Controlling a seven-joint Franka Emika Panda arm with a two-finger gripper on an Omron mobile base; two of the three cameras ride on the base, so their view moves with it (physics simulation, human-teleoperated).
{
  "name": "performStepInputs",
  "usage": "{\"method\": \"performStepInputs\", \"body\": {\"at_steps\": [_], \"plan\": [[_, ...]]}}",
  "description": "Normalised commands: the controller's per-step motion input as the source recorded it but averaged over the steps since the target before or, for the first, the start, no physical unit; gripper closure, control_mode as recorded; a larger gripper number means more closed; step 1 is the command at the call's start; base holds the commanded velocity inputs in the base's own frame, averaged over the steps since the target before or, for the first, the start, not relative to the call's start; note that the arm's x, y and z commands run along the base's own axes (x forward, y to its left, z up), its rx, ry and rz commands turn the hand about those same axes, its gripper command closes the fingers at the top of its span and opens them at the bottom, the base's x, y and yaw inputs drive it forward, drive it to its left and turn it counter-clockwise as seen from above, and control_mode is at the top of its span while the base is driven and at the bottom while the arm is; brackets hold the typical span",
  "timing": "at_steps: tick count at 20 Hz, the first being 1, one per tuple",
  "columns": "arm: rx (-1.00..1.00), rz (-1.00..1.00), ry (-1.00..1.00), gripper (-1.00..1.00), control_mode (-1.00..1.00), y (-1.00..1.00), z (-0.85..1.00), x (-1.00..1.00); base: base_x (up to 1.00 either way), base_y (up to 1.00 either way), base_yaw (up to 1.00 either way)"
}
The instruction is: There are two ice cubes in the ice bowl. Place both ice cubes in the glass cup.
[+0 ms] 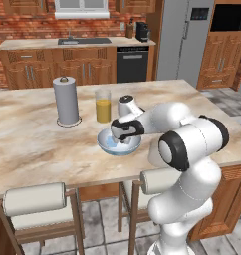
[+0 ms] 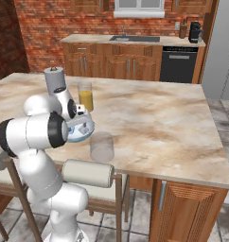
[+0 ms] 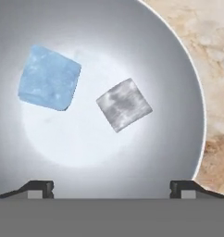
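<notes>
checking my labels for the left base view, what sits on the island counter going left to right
paper towel roll → glass of orange juice → ice bowl, under the open gripper

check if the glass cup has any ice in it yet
Empty. Both cubes, the light blue ice cube and the grey ice cube, lie in the ice bowl; the glass cup looks clear.
</notes>
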Motion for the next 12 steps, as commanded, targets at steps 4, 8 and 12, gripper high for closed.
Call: {"method": "performStepInputs", "body": {"at_steps": [4,8,12], "plan": [[0.0,0.0,-0.12,-1.0,-1.0,0.0,-0.12,0.28,0.0,0.0,0.0],[0.0,0.0,-0.06,-1.0,-1.0,0.0,-0.16,0.27,0.0,0.0,0.0],[0.0,0.0,-0.01,-1.0,-1.0,0.0,-0.17,0.25,0.0,0.0,0.0]]}}
